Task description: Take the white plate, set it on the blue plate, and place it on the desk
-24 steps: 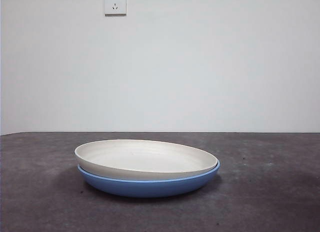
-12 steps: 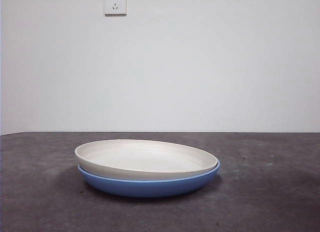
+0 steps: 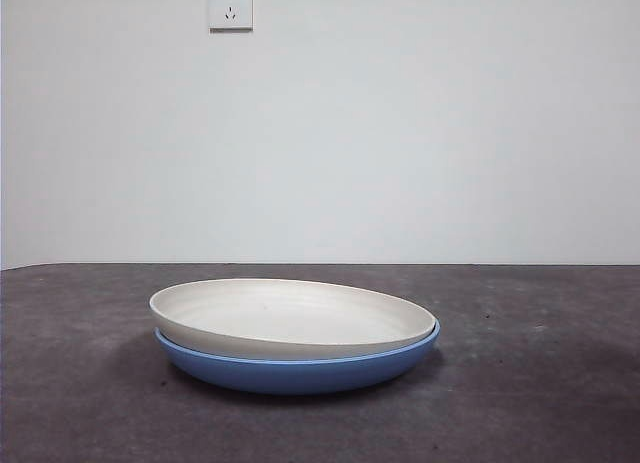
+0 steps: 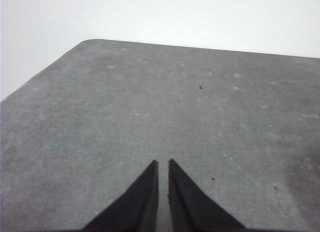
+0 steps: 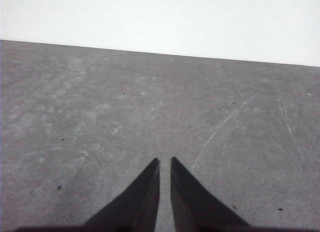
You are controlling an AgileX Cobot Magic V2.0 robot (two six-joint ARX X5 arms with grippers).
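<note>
White plate (image 3: 290, 318) nested on blue plate (image 3: 300, 368), centre of desk (image 3: 540, 383), tilted slightly | left gripper (image 4: 163, 164) over bare desk, jaws pressed nearly together, empty | right gripper (image 5: 165, 162) likewise, clear of plates | wall socket (image 3: 230, 5) behind

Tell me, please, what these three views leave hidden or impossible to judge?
- Blue plate, front view: its inside is covered by the white plate.
- Both plates: absent from both wrist views, which show only desk.
- Wall socket, front view: cut off by the top edge.
- Both arms: outside the front view.
</note>
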